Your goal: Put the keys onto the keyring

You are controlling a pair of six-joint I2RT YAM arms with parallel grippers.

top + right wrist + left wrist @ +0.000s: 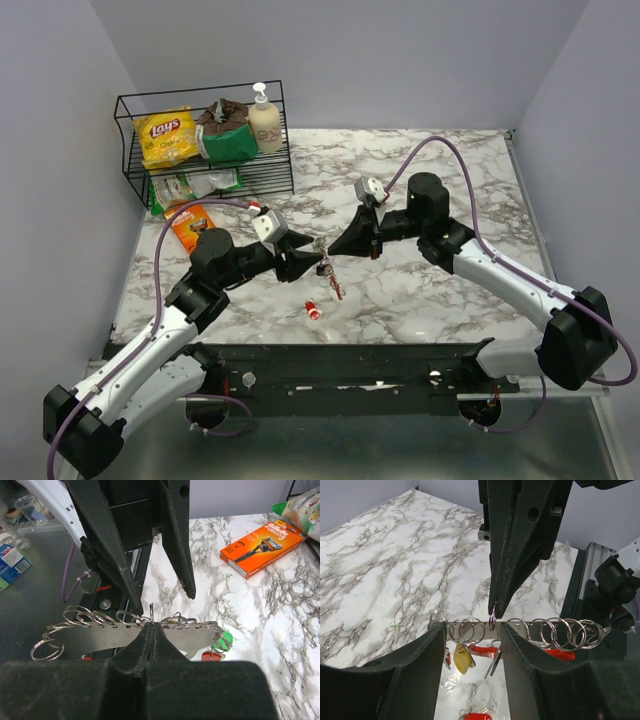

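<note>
The keyring [327, 266] is a silvery metal strip [480, 629] with several split rings and a thin red loop [559, 654] beneath it, held in the air between both grippers. My right gripper [151, 625] is shut on one ring at the strip's edge; it also shows in the left wrist view [492, 616]. My left gripper [472, 630] has its jaws apart, and the strip lies across their tips. A yellow-headed key [461, 659] hangs from a ring. Green-headed [222, 641] and red-headed [210, 656] keys hang at one end. Another red-headed key [314, 311] lies on the table below.
A black wire basket [135, 170] at the back left holds a chips bag, a green packet and a soap bottle. An orange razor box [192, 225] lies in front of it. The black rail [350, 365] runs along the table's near edge.
</note>
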